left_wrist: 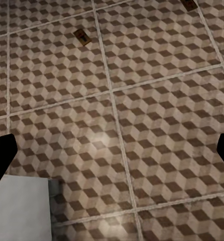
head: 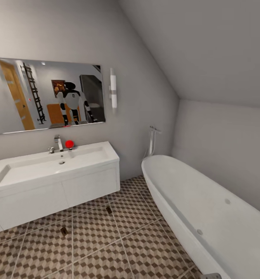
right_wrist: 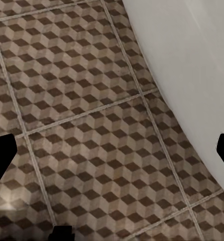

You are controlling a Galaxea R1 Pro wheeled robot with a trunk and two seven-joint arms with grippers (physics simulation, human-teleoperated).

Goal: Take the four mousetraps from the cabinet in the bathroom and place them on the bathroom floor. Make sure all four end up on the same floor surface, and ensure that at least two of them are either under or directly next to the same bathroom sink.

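Observation:
Two mousetraps lie flat on the cube-patterned bathroom floor (head: 126,240) in front of the sink (head: 52,166). One mousetrap (head: 109,209) is near the sink unit's right corner. The other mousetrap (head: 63,231) is a little farther out to the left. Both also appear in the left wrist view, the nearer mousetrap (left_wrist: 82,36) and the farther mousetrap (left_wrist: 191,4) far beyond the fingers. My left gripper (left_wrist: 112,160) hangs open over bare tiles. My right gripper (right_wrist: 112,150) is open too, above tiles beside the bathtub. The mirror reflects an orange-brown cabinet (head: 56,113) behind the robot.
A long white bathtub (head: 207,209) fills the right side, and its wall (right_wrist: 192,60) is close to my right gripper. A faucet (head: 58,142) and a red ball (head: 69,143) stand on the sink. A sloped ceiling closes in on the right. A pale grey block (left_wrist: 21,208) sits near my left gripper.

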